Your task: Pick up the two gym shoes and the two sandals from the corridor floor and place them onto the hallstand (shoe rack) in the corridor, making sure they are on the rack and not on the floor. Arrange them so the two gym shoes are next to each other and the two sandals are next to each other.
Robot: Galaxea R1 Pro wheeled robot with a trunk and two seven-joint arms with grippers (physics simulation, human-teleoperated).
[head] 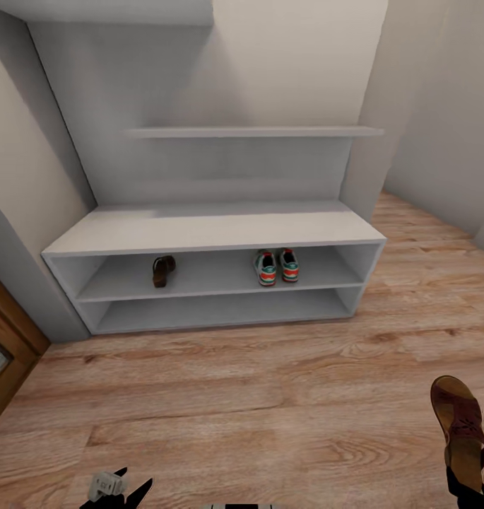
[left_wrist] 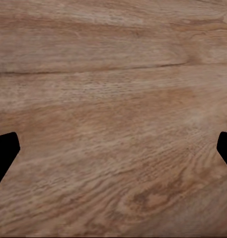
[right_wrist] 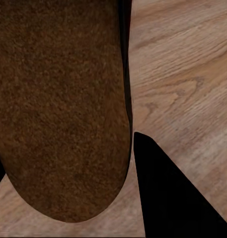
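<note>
**Three shoes on the rack, the last sandal in the right gripper**

Head view: The hallstand point(head: 213, 230) fills the middle of the frame. On its upper open shelf the two gym shoes point(head: 276, 266) stand side by side, touching or nearly so, right of centre. One sandal point(head: 163, 271) lies on the same shelf left of centre, well apart from the sneakers. The second sandal point(head: 459, 431) is at the lower right corner, above the corridor floor point(head: 234, 410), its heel end at the right gripper point(head: 468, 488). The left gripper point(head: 121, 488) pokes in at the bottom edge, left of centre. By my judgement the gym shoes are done and one sandal is placed; what remains is to set the carried sandal on the shelf next to its mate.

Left wrist view: Bare wood-grain planks, with the two dark fingertips point(left_wrist: 5, 148) at the left and right edges, spread wide with nothing between them.

Right wrist view: The sandal's brown sole point(right_wrist: 61, 109) covers the left and centre of the frame, with one dark finger point(right_wrist: 168, 188) pressed beside it at lower right; the jaws look clamped on the sandal.

Writing: no brand, label text or lettering is readable anywhere; the sneakers' markings are too small to make out.
</note>
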